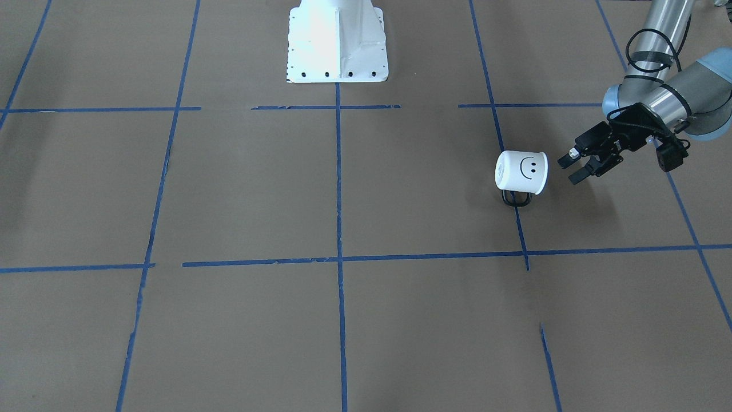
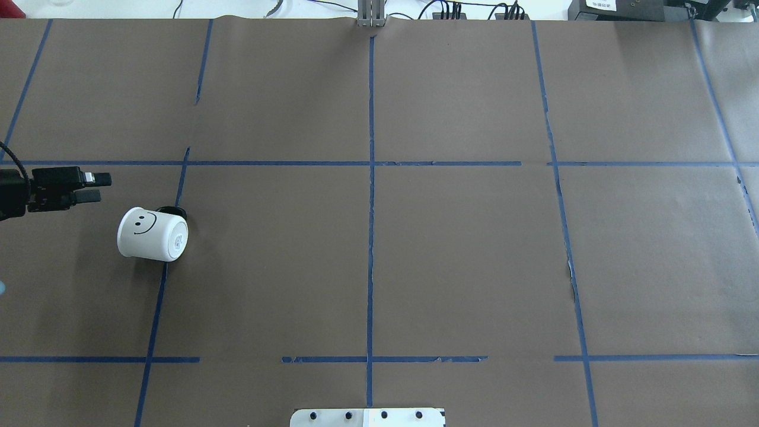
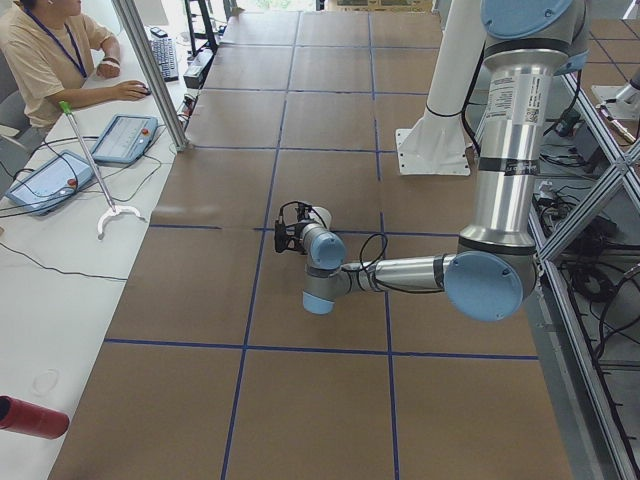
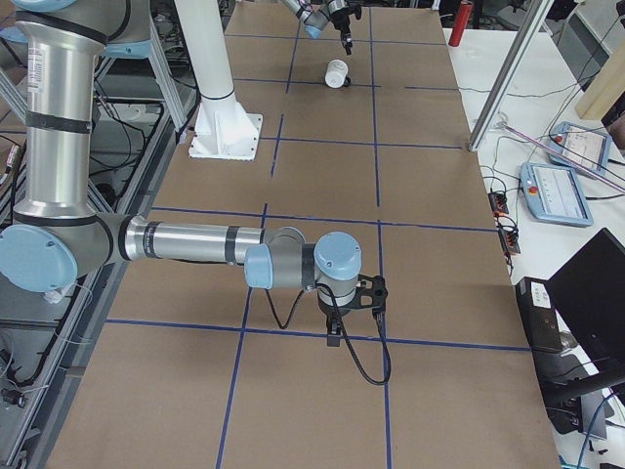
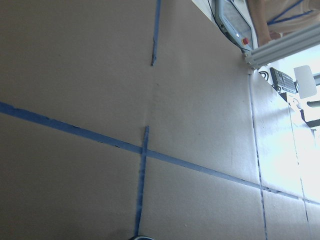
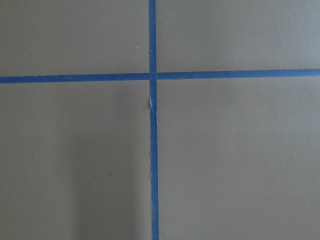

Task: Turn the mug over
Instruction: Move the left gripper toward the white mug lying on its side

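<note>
From overhead, starting at the 9 o'clock edge of the tabletop (image 2: 462,255): left gripper (image 2: 95,186), reaching in roughly level and aimed toward 3 o'clock, jaws apart with a wide gap and nothing between them. Just beside it, at about 4 o'clock from the jaws and clear of them: the mug (image 2: 152,234), lying on its side on the brown paper, partly over a blue tape line (image 2: 155,308). Labelled base turned toward 3 o'clock, other end toward 9 o'clock and the gripper. Smiley face (image 2: 141,224) uppermost. Black handle (image 2: 172,210) at 1 o'clock of the white body, on the side away from the robot, down at the paper. Same layout from the front-facing camera, mirrored: mug at 9 o'clock of the parted jaws, a small gap between them. Farther right, at the middle of the tabletop: the long centre tape line (image 2: 371,237), with the white base plate (image 2: 367,417) at its 6 o'clock end. Beyond that, outside the overhead frame and caught only by the side camera on the robot's right: right gripper (image 4: 335,330), pointing down well above the paper beside a tape crossing, well apart from the mug. Cannot tell from that view whether its jaws are apart or together. Under its wrist camera, only two crossing tape strips (image 6: 152,76).
</note>
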Controlling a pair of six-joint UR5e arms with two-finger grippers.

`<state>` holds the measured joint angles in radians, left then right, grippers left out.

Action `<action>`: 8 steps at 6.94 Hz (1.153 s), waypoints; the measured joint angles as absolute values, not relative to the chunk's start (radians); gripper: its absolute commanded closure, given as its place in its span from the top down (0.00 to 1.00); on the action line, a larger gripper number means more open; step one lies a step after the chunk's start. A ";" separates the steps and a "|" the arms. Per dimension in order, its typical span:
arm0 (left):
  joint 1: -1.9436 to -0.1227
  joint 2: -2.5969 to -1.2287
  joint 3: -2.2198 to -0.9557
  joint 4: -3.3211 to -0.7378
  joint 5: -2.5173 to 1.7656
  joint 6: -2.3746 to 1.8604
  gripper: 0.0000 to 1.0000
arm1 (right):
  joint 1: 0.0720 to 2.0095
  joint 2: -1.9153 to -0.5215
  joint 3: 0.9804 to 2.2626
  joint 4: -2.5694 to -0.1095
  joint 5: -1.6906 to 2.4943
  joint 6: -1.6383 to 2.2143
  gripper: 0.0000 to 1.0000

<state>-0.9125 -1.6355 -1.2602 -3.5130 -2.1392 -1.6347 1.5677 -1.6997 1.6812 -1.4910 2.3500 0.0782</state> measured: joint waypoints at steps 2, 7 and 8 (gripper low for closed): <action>-0.906 -1.645 -1.233 -3.594 -2.143 -1.721 0.90 | 1.568 -1.700 1.681 -1.491 2.350 0.078 1.00; -0.841 -1.701 -1.152 -3.671 -2.089 -1.877 0.87 | 1.568 -1.700 1.681 -1.491 2.350 0.078 1.00; -0.831 -1.707 -1.140 -3.672 -2.082 -1.880 0.85 | 1.568 -1.700 1.681 -1.491 2.350 0.078 1.00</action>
